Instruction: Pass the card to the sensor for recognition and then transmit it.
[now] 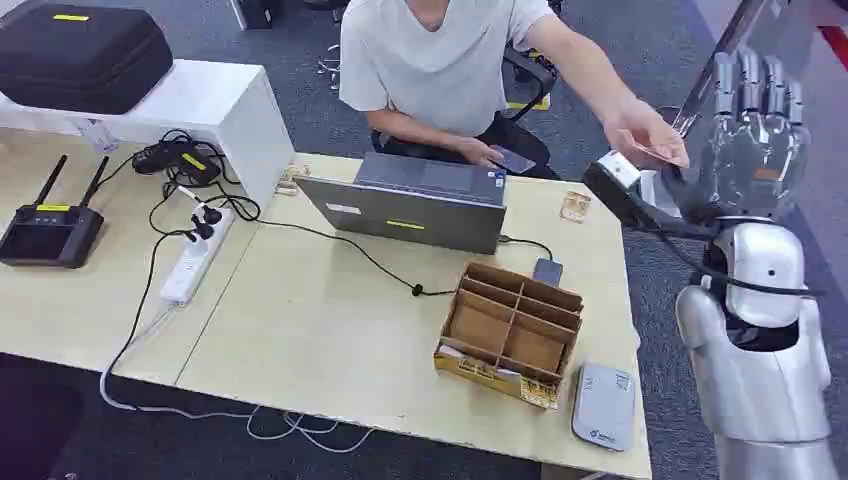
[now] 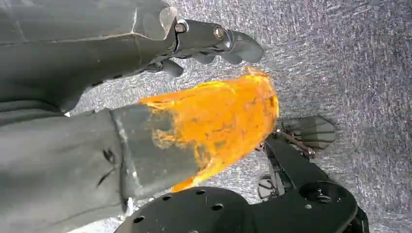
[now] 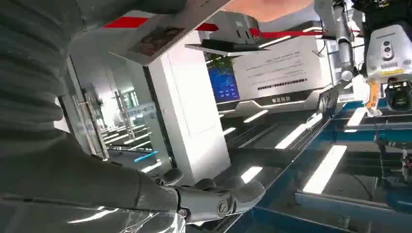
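A person's hand reaches over the table's far right corner and holds a small card by its edge. My right hand is raised just right of it, palm toward the card, fingers upright and spread, holding nothing. In the right wrist view the card is by my thumb, with the person's fingertips on it. A small dark sensor box lies on the table behind the cardboard tray, wired to the laptop. My left hand hangs over the carpet, holding nothing.
A seated person faces me behind a grey laptop. A divided cardboard tray and a flat grey device sit at the table's front right. Another card lies near the laptop. A power strip, cables and a router are on the left.
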{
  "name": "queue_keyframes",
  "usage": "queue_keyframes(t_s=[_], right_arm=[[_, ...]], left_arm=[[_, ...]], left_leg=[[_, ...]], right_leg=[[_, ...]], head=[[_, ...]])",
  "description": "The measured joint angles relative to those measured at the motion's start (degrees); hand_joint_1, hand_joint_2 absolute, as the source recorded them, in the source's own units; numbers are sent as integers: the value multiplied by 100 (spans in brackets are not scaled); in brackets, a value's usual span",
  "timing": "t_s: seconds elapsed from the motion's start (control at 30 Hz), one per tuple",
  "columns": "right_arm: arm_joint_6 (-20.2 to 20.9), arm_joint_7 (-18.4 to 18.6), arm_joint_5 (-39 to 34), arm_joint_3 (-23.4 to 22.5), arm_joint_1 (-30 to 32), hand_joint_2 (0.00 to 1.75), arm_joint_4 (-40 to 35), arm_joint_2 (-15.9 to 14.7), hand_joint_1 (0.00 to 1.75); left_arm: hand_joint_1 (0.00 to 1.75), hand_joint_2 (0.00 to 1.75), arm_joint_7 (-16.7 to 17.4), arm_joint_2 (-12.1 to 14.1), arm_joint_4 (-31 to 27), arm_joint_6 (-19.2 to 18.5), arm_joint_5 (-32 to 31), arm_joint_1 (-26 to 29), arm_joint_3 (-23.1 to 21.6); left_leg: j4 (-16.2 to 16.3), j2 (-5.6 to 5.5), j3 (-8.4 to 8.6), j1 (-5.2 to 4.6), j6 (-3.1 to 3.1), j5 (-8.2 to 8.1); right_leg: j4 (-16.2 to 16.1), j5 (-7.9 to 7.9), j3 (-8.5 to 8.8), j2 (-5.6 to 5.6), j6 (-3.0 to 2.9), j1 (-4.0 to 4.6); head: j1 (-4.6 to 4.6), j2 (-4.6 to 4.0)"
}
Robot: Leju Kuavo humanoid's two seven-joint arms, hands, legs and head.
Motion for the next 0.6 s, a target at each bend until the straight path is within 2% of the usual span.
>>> queue_keyframes(t_s=[0.27,0.3,0.37,0.47,0.6], right_arm=[[0,2,0,24,0,175,0,0,0],[0,2,0,30,0,175,0,0,175],[4,-4,-9,39,-4,175,9,0,175],[225,-361,-429,85,-2,175,46,24,175],[232,-426,-549,197,3,175,125,83,175]], left_arm=[[0,0,0,0,0,-7,0,0,0],[0,175,0,0,0,-9,0,0,0],[0,175,2,0,0,-15,0,0,0],[0,175,225,-22,0,-147,-61,-7,0],[0,175,321,-50,0,-155,-72,-30,0]], left_leg=[[0,0,0,0,0,0],[0,0,0,0,0,0],[0,0,0,0,0,0],[0,1,0,0,0,0],[0,-1,-1,0,0,1]], right_leg=[[0,0,0,0,0,0],[0,0,0,0,0,0],[0,0,0,0,0,0],[0,0,-1,1,0,0],[0,1,-3,-1,0,0]], head=[[0,0],[0,0],[0,0],[0,0],[0,0]])
